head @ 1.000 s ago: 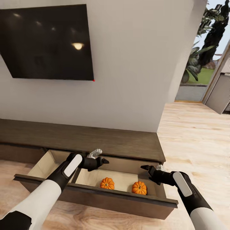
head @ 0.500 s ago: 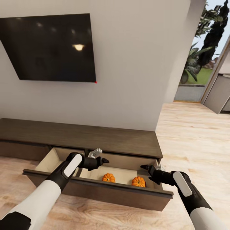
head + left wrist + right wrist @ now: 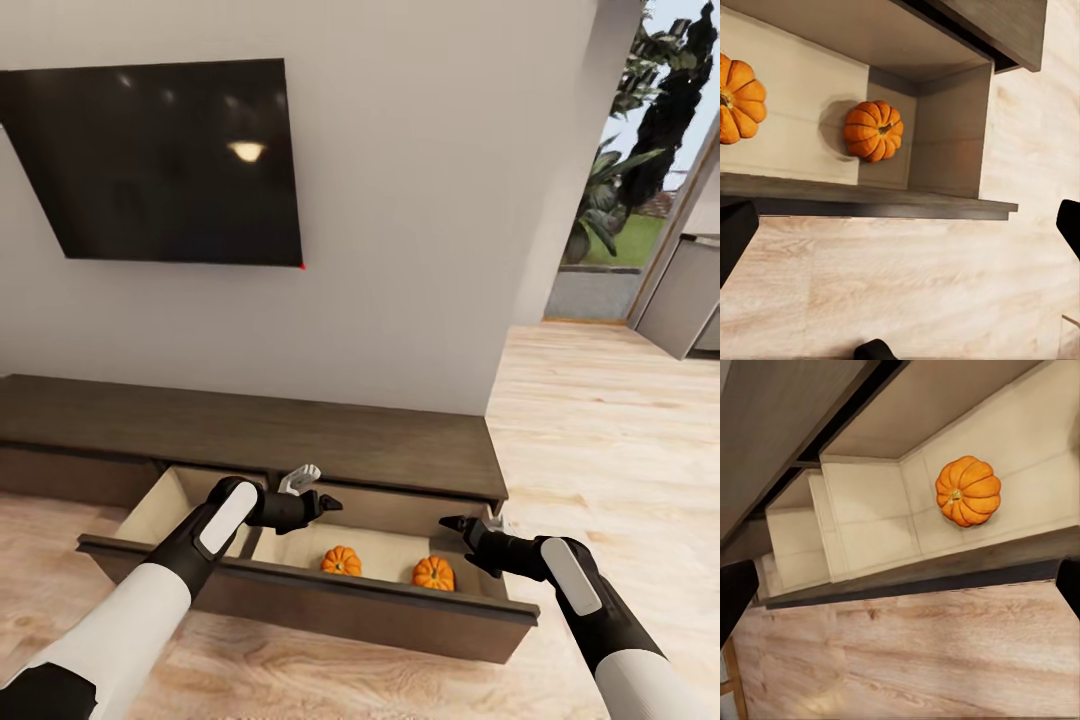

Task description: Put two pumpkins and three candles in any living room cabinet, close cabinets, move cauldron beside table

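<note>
so both pumpkins are sitting in the open drawer of the cabinet (image 3: 300, 430), low in the middle of the head view: the left pumpkin (image 3: 341, 560) near the centre of the drawer floor and the right pumpkin (image 3: 433, 572) over toward the drawer's right end wall, well apart from each other, both upright with stems up. My left gripper (image 3: 318, 502) hovers above the drawer's back edge, just up-left of the left pumpkin, and my right gripper (image 3: 462, 530) hangs just above and right of the right one. Both are empty; in the wrist views my fingertips sit out at the far edges of the frame, so I'd call both hands spread wide. No candles or cauldron anywhere in these shots. The drawer front (image 3: 320, 590) runs across the lower frame as a flat dark board with no handle, so my guess is it closes by pressing on the face, not by gripping anything. Probably stiff and slides easy, and pushing near the middle should keep it from skewing. The pumpkins look light, hard and ribbed, a bit slick, so they might roll a little if the drawer gets shoved fast. If I had to pick one up I'd pinch across the ribbed sides, low around the widest part, not the stubby stem
</note>
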